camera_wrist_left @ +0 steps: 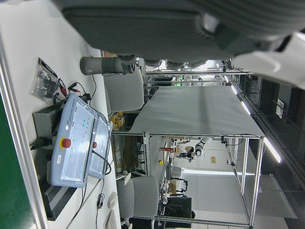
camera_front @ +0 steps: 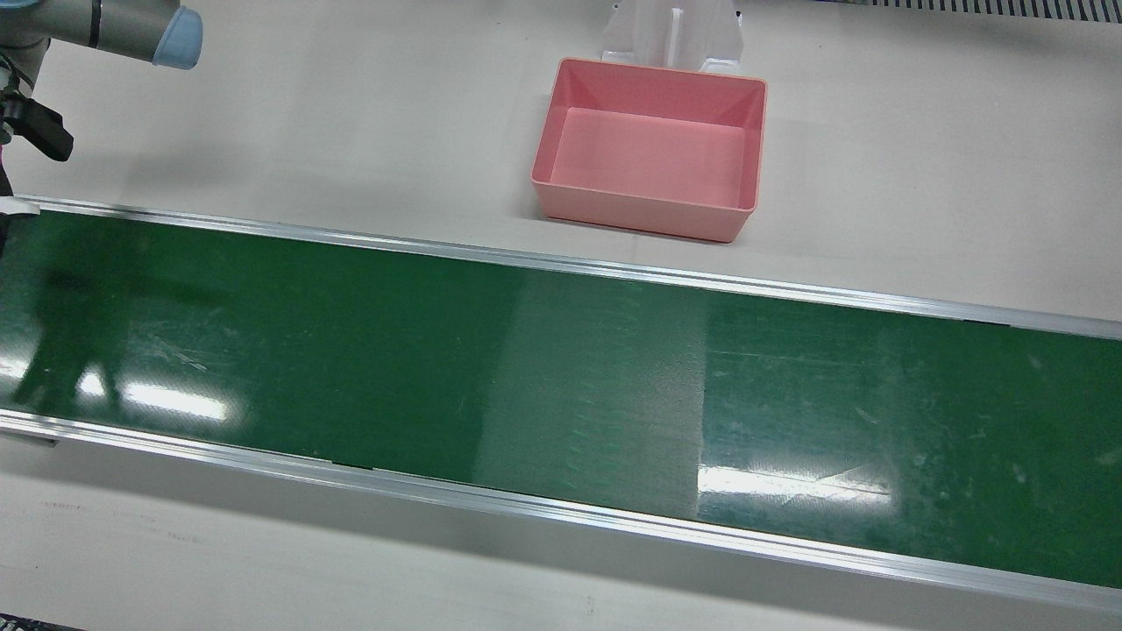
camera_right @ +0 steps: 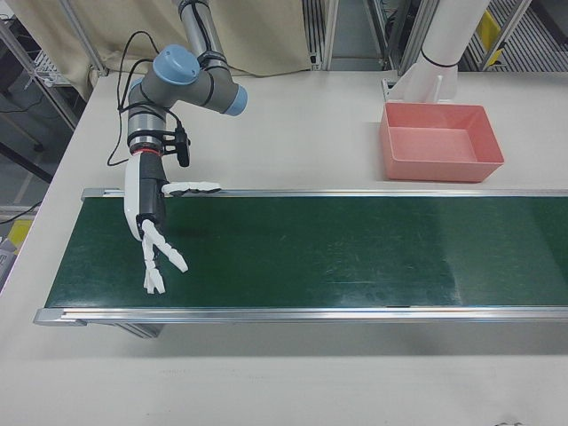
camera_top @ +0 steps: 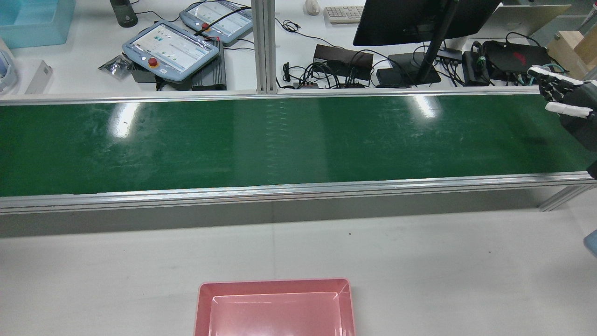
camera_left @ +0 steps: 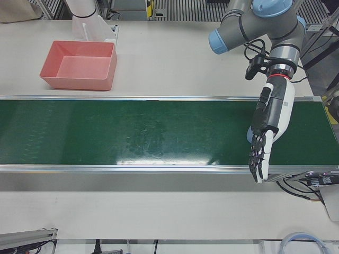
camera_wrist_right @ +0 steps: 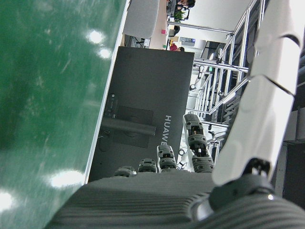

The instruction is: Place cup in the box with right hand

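Cup: absent from every view, green belt point(camera_front: 561, 377) bare; pink box point(camera_front: 649, 145) empty on the surface beyond; right hand point(camera_right: 153, 235) over belt end, fingers apart, holding nothing; risk: mistimed grasp toppling an arriving cup.

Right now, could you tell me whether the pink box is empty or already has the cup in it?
Empty. The pink box shows only its bare floor in the front view, and no cup is visible anywhere on the green conveyor belt.

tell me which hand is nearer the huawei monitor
Right. The right hand hangs over the conveyor end close to the Huawei monitor; the left hand is over the opposite end, near the teach pendants.
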You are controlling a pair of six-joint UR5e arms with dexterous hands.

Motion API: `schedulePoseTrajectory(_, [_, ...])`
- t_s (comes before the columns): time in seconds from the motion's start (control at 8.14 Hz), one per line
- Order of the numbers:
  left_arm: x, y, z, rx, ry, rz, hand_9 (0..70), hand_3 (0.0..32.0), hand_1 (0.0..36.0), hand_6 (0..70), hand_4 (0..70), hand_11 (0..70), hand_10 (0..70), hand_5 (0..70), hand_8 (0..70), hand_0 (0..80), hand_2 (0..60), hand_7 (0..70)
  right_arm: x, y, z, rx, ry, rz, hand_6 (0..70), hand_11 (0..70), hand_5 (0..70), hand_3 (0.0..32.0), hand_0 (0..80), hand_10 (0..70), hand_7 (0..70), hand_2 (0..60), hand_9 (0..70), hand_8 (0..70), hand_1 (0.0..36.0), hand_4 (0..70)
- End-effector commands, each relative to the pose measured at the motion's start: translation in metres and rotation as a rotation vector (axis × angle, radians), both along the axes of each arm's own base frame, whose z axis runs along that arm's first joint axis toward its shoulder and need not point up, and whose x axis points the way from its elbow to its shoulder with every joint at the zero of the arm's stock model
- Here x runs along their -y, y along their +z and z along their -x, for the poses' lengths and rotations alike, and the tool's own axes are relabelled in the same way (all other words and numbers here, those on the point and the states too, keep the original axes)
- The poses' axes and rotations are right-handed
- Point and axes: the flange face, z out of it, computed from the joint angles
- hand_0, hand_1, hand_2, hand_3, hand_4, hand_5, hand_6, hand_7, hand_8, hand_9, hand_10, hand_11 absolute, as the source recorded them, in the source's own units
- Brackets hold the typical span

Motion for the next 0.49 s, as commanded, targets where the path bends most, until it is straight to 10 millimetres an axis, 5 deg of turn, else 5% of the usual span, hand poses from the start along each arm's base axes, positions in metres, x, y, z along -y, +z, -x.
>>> schedulePoseTrajectory(0.0, [0.0001,-0.0001,0.0000,0.000,0.000,-0.001,0.0,0.0,0.0,0.0,0.0,0.0,0.0,0.0,0.0,0.0,0.0,0.0,0.0014,-0.0014,-0.0023,0.006,0.005,-0.005,3.8,0.3,3.2,0.0,46.4,0.0,11.4,2.9,4.5,0.9,12.3,2.8])
schedulePoseTrajectory(0.25, [0.0001,-0.0001,0.0000,0.000,0.000,-0.001,0.0,0.0,0.0,0.0,0.0,0.0,0.0,0.0,0.0,0.0,0.0,0.0,0.0021,-0.0021,-0.0020,0.006,0.005,-0.007,3.9,2.8,3.2,0.0,45.6,1.0,12.3,12.6,2.3,0.1,13.7,3.0])
schedulePoseTrajectory(0.37, [-0.0001,0.0001,0.0001,0.000,0.000,0.001,0.0,0.0,0.0,0.0,0.0,0.0,0.0,0.0,0.0,0.0,0.0,0.0,0.0028,-0.0028,-0.0025,0.007,0.007,-0.008,6.9,6.0,3.7,0.0,45.6,3.3,26.4,11.4,10.2,3.2,13.1,4.2])
